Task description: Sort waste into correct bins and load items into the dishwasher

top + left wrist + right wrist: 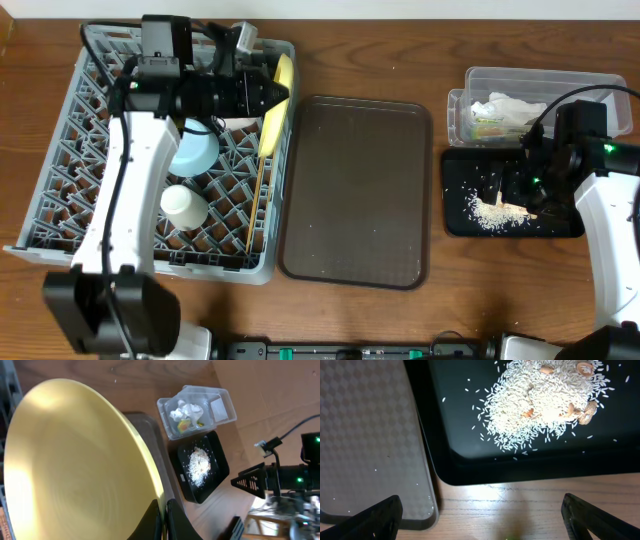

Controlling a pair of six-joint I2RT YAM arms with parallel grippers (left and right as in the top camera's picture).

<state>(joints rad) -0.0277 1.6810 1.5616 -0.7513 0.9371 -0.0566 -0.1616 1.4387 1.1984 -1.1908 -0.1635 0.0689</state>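
My left gripper is shut on the rim of the round yellow plate, which it holds on edge at the right side of the grey dish rack; the plate also shows in the overhead view. A light blue bowl, a small white cup and wooden chopsticks lie in the rack. The clear tub holds the white napkin and the green-orange scrap. The rice heap lies in the black tray. My right gripper is wide open and empty above that tray's edge. The cream-white bowl is partly in view in the rack, beneath my left gripper.
The dark brown serving tray lies between the rack and the black tray, its corner in the right wrist view. A few brown shell-like bits lie in the rice. Bare wooden table shows beside the black tray.
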